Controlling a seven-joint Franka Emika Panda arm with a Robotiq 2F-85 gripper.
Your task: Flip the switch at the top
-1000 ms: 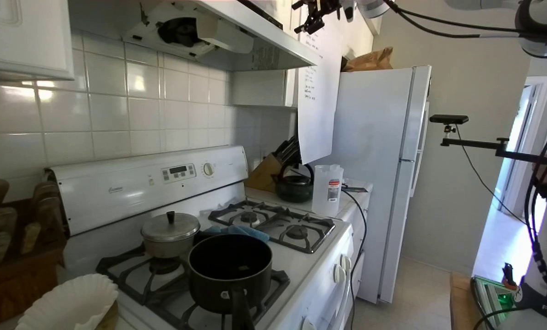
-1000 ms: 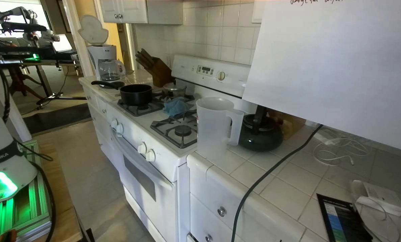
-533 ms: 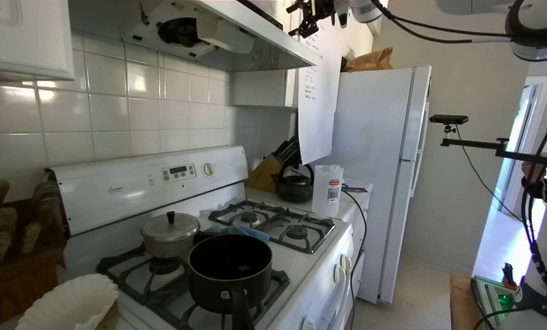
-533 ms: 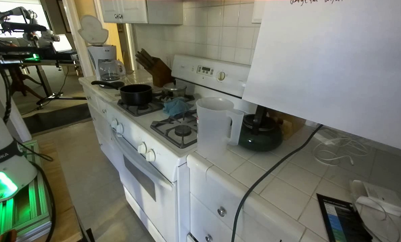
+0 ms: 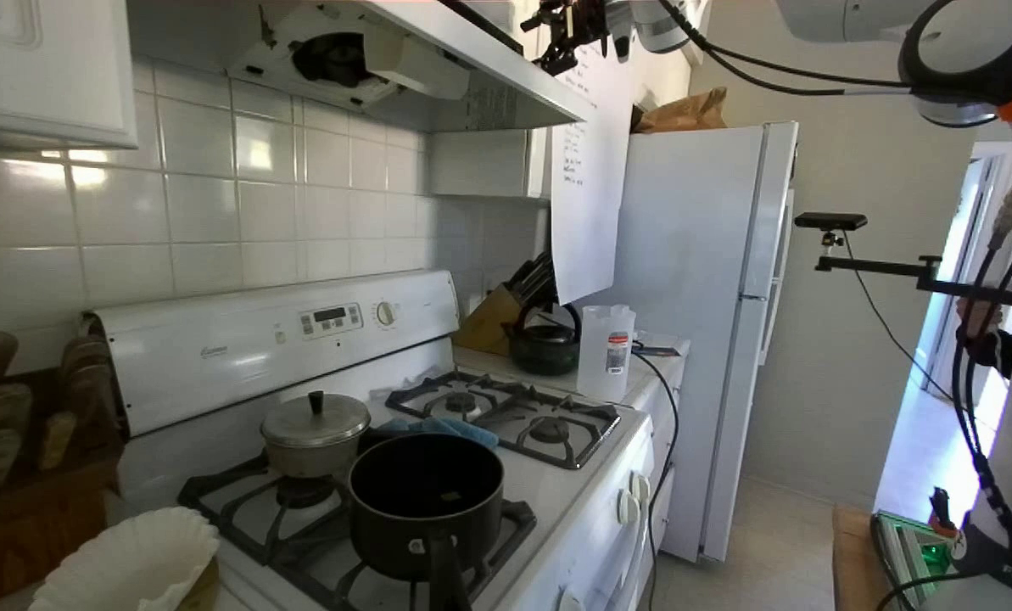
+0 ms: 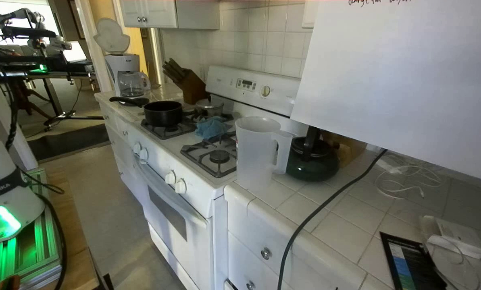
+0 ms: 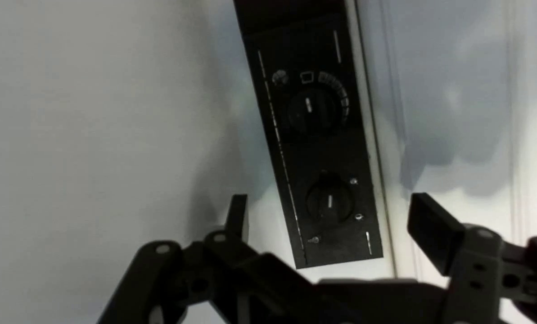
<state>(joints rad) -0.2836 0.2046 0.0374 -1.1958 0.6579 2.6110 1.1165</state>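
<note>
We see the end effector, fingers spread apart, facing two round switch knobs on the range hood's flat black panel. Below stand a lidded metal pot, a translucent pitcher and a dark pot with a pale patch inside.

The white tiled countertop is carrying a translucent plastic pitcher, a round dark-green kettle, a wooden knife block, a white looped cable and a white rectangular box; a black printed card is lying beside the box.
</note>
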